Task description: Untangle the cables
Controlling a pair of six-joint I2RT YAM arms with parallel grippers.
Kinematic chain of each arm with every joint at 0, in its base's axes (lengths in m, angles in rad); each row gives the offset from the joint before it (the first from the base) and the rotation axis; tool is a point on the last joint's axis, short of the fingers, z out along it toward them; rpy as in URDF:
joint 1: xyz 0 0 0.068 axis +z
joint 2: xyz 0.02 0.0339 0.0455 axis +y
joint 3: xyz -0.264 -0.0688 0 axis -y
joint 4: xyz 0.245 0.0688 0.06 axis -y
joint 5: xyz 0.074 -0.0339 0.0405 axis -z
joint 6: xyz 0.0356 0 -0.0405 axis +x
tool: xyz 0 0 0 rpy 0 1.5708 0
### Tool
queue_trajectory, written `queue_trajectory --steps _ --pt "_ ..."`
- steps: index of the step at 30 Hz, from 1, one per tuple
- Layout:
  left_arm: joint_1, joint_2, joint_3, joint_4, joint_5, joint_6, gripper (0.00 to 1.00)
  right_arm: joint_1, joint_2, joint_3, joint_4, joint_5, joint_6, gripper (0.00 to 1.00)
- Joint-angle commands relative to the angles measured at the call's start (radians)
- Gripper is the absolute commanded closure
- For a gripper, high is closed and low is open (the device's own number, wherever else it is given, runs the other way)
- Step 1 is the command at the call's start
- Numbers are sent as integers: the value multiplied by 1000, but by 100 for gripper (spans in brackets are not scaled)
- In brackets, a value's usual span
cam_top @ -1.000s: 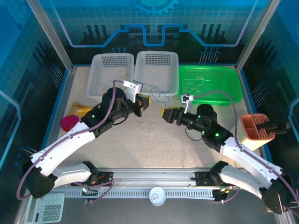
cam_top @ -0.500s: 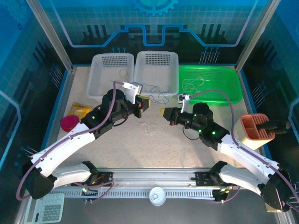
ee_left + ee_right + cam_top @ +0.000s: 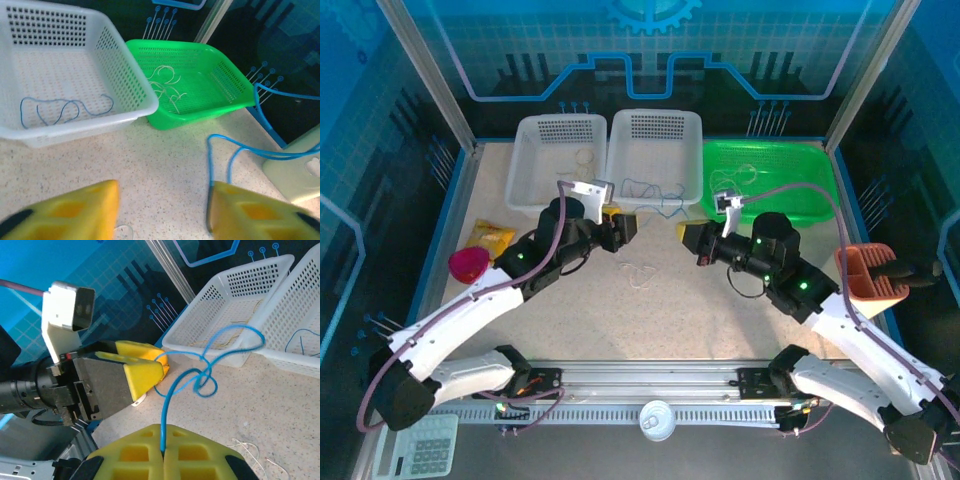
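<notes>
Surface: speckled beige tabletop (image 3: 670,320) inside blue-panelled walls.
Thin blue cable (image 3: 168,400): light, limp, springy, apt to kink; judged best pinched near an end.
Right gripper (image 3: 163,432): clenched on one end of it.
Left gripper (image 3: 162,212): spread wide; cable hangs just beside one finger, ungripped.
Other cables: blue strand (image 3: 67,104) in white mesh basket (image 3: 125,82); pale strands (image 3: 165,85) in green mesh basket (image 3: 225,85); white tangle (image 3: 640,272) on table between grippers.

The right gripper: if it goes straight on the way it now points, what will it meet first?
First the loop of the blue cable that the right gripper holds, just ahead. Behind it, probably the yellow fingers of the left gripper, which faces it; the depth between them is unclear.
</notes>
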Motion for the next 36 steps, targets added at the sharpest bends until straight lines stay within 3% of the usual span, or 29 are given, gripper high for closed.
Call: queue_trajectory --steps 1,5,9,14,19,24,33,36 --pt "20 -40 -13 33 -29 -7 32 -15 15 91 -69 -26 -73 100" --pt "39 -63 -26 24 -20 -7 15 -20 60 181 -137 -72 -135 100" --pt "52 -83 -30 14 -16 -8 10 -24 100 229 -185 -84 -182 100" --pt "72 -126 -53 22 14 -32 3 -38 108 225 -213 -10 -210 100" --pt "103 -160 -113 146 311 -86 1 -59 109 205 -220 38 -239 100" --pt "105 -172 -144 260 438 -122 1 -69 122 203 -221 46 -275 100" --pt "123 -94 -26 128 305 -106 1 -82 129 198 -206 -105 -405 100" --pt "143 -71 -6 132 308 -107 1 -84 127 192 -196 -153 -413 100"
